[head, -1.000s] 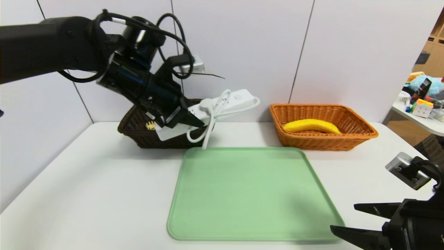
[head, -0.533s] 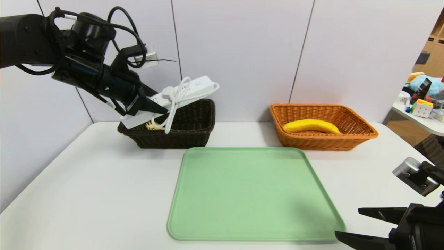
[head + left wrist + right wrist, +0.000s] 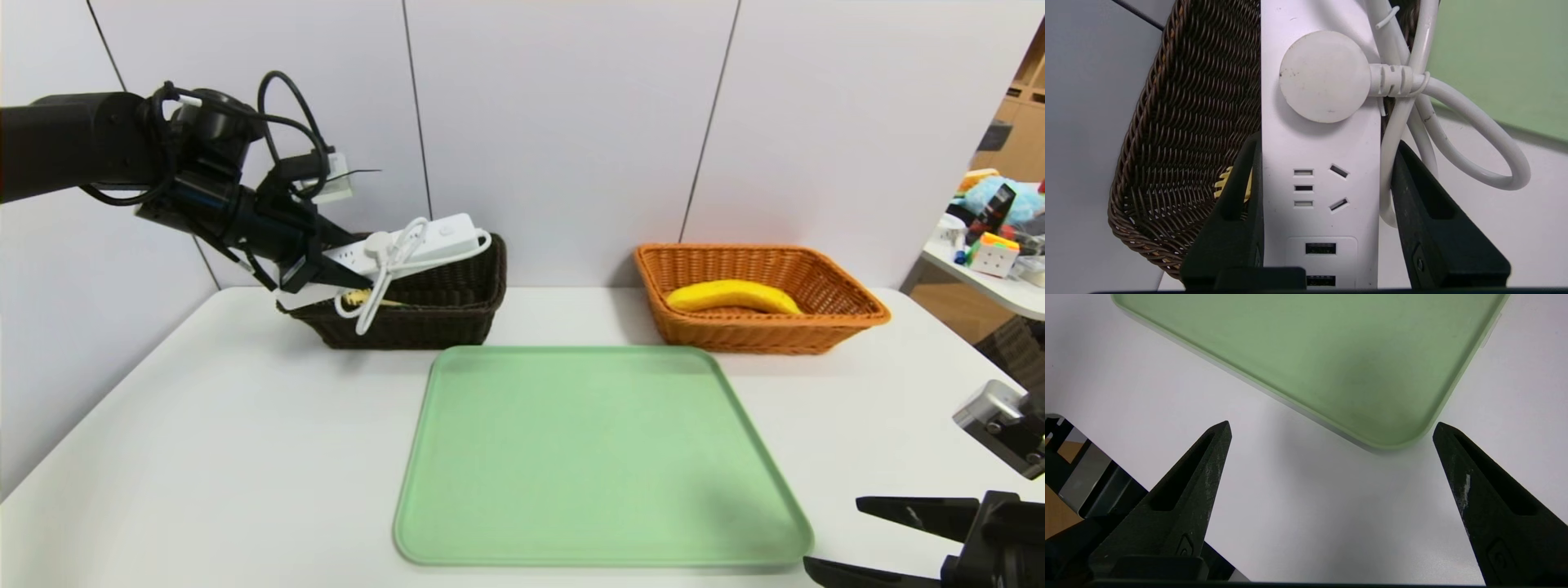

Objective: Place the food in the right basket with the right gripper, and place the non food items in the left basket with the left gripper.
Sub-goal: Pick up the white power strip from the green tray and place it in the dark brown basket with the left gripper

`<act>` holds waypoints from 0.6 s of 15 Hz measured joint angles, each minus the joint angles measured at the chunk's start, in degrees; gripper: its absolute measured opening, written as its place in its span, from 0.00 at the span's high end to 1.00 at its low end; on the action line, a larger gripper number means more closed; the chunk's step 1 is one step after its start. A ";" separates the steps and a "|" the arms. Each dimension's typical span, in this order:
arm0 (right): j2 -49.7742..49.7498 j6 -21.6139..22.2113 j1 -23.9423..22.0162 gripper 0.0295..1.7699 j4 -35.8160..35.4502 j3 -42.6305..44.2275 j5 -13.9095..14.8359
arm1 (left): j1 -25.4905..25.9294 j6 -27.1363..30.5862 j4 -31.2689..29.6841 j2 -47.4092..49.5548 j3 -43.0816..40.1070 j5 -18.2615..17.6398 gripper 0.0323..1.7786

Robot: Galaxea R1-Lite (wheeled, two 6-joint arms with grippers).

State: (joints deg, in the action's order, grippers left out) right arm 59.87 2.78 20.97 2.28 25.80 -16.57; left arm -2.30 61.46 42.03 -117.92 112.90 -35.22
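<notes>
Upper left, my left gripper (image 3: 326, 273) clamps the power strip (image 3: 408, 245) tilted over the left basket (image 3: 457, 314) for release; my right gripper (image 3: 1331, 433), parked lower right, gapes empty.

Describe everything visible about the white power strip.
The power strip is a long white plastic bar with socket holes, small rectangular ports and a round white plug lying on its face. Its white cord is looped and tied, one loop hanging outside the left basket. The left pincer clamps one end by its long sides, holding it tilted over the basket, far end near the rim, above the yellow spoon head.
</notes>
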 joint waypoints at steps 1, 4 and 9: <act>-0.15 0.00 0.02 0.04 0.00 -0.02 0.00 | 0.35 0.39 -0.09 -0.60 0.02 -0.52 0.51; -0.23 0.02 0.04 0.04 -0.38 -0.02 0.00 | 0.60 0.90 -0.74 -1.40 0.24 -2.57 0.51; 0.30 0.00 0.11 0.04 -0.63 0.20 -0.85 | -0.37 1.88 -4.61 -1.07 0.39 -2.76 0.51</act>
State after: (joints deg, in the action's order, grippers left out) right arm 60.17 2.78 21.08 1.65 25.99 -17.42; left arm -2.67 63.34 37.43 -118.99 113.29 -37.97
